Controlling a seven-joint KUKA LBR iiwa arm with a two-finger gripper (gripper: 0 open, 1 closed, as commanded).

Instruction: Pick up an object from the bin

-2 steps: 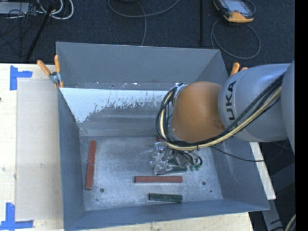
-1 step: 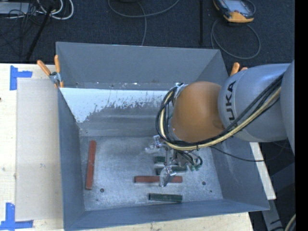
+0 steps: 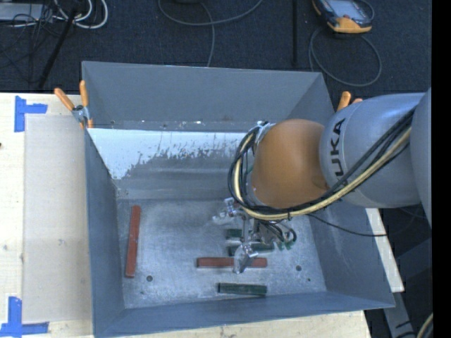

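— Well, where does the gripper (image 3: 243,259) stand?

— Low, at the bin's (image 3: 197,97) floor, right of the middle. Its tip sits on or against a brown bar (image 3: 215,263) lying flat, about two-thirds along the bar towards its right end. How wide the gripper is open I cannot tell, nor whether it has the bar; the wrist and cables hide the top of it.

— So what might go wrong?

— First, the hold looks off-centre. If it closes and lifts there, I'd expect the longer left part to droop, and the bar could swing out or slip free.

— And if it isn't round the bar at all?

— Then it may be pressing on top. A thin flat bar on metal gives little to bite, so closing could just push it along the floor.

— Anything close enough to interfere?

— A green bar (image 3: 242,289) lies just beside it, nearer the front wall and roughly parallel. A skidding brown bar could knock it, or the gripper could catch both. A long reddish stick (image 3: 132,241) lies well apart at the left and seems no risk.
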